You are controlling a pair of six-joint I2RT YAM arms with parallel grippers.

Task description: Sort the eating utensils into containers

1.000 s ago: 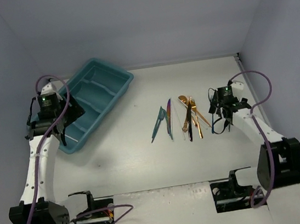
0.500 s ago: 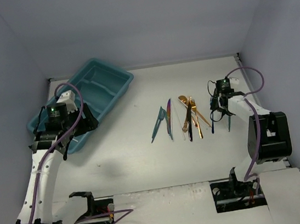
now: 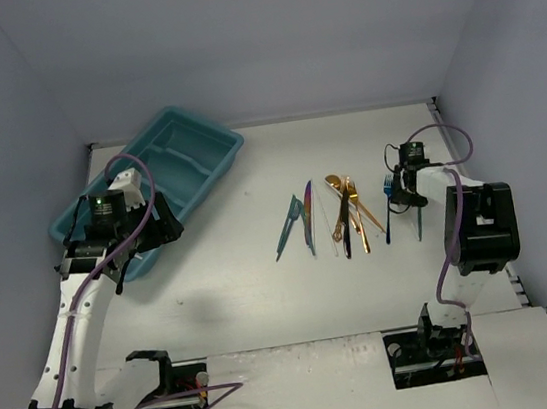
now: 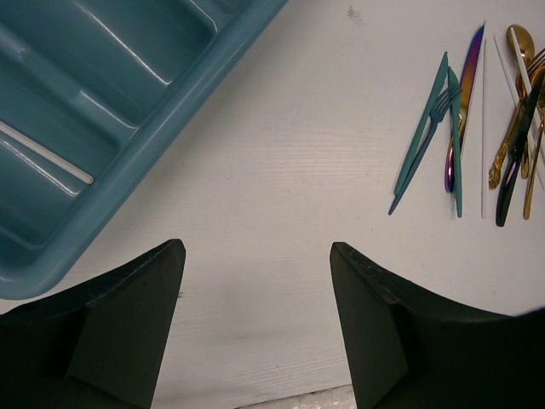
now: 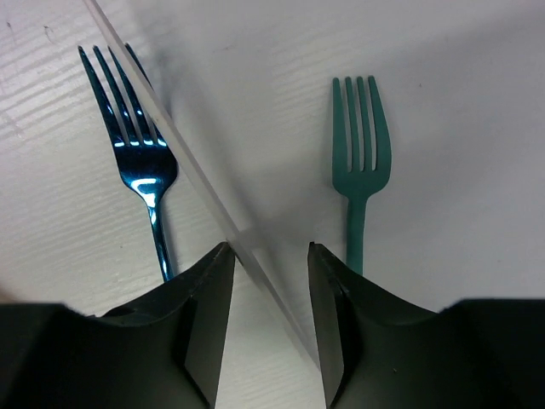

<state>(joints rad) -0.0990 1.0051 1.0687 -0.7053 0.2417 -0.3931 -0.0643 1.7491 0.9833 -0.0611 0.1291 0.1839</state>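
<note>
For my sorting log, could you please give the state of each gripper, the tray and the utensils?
Left gripper: open, empty.
Right gripper: open, straddling clear plastic strip, not pinching it.
Clear plastic strip: flat on table.
Shiny blue metal fork: on table, unsorted.
Matte teal fork: on table, unsorted.
Copper-gold utensils: on table, unsorted.
Teal rectangular plastic cutlery tray: holds one white strip.

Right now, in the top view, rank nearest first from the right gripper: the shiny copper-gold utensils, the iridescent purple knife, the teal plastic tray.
1. Shiny copper-gold utensils, left of the right gripper.
2. Iridescent purple knife, further left.
3. Teal plastic tray, far left.
</note>
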